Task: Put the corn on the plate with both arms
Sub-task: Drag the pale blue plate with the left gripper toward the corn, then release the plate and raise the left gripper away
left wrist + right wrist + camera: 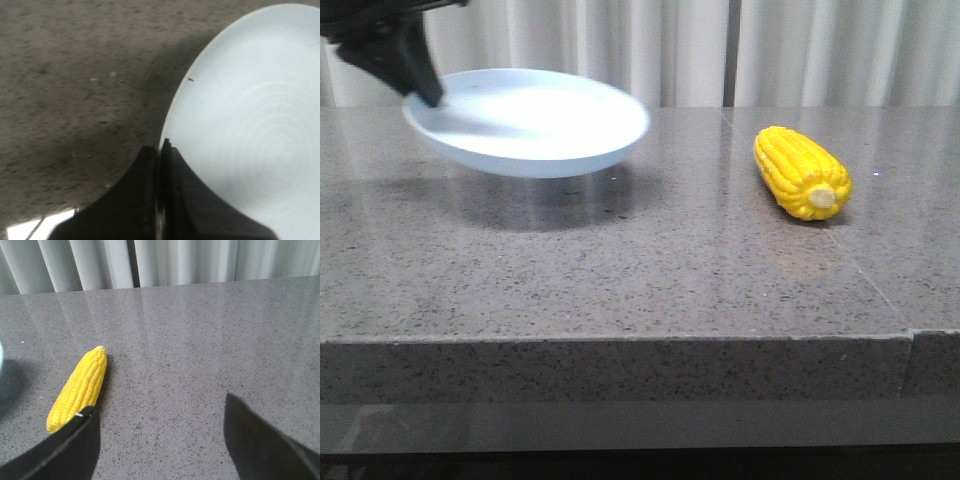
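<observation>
The pale blue-white plate [535, 120] is held tilted above the table at the left, casting a shadow below. My left gripper [420, 90] is shut on its left rim; in the left wrist view the black fingers [150, 195] pinch the plate [250, 125] edge, with the gripper [161, 150] closed tight. The yellow corn [800, 172] lies on the table at the right, its cream stub end facing forward. In the right wrist view my right gripper [159, 412] is open and empty above the table, with the corn [80, 387] just outside one finger.
A grey speckled stone table [640, 270] with its front edge near the bottom of the front view. White curtains [720, 50] hang behind the table's far edge.
</observation>
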Available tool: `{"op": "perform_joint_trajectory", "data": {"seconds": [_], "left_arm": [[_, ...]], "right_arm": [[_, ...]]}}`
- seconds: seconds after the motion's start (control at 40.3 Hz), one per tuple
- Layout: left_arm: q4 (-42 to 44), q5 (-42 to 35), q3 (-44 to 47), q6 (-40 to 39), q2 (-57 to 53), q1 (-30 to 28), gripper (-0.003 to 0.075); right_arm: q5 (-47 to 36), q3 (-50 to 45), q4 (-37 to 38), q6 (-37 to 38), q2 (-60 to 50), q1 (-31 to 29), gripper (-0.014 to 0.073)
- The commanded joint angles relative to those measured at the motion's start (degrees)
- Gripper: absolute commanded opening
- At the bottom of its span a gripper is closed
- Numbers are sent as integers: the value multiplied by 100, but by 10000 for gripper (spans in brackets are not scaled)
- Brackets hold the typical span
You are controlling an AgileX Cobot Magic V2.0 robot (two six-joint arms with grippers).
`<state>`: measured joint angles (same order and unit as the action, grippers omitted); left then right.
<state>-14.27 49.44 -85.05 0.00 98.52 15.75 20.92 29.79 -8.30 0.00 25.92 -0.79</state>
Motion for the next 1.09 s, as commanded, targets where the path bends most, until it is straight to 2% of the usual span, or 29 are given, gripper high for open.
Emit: {"op": "perform_joint_trajectory", "data": {"seconds": [0.0, 0.174, 0.248, 0.471, 0.545, 0.62, 0.769, 0.967, 1.066], "left_arm": [[-206, -321, -194, 0, -37, 292, -20], [-257, -298, -194, -31, 371, 436, -12], [-257, -301, -194, -31, 411, 446, 41], [-83, -275, -315, -31, 244, 435, 397], [259, -287, -329, -31, -1, 435, 445], [754, -194, -329, -60, -351, 422, 418], [1549, -43, -154, -235, -943, 211, 255], [1592, -237, 760, -230, -1909, -452, 10], [1592, -529, 1395, -230, -2498, -741, -20]], "right_arm": [[-433, 216, -22, -62, 49, 16, 549], [-433, 216, -22, -62, 49, 16, 549], [-433, 216, -22, -62, 49, 16, 549], [-433, 216, -22, -62, 49, 16, 549], [-433, 216, -22, -62, 49, 16, 549], [-433, 216, -22, -62, 49, 16, 549], [-433, 216, -22, -62, 49, 16, 549], [-433, 216, -22, -62, 49, 16, 549], [-433, 216, -22, -62, 49, 16, 549]]}}
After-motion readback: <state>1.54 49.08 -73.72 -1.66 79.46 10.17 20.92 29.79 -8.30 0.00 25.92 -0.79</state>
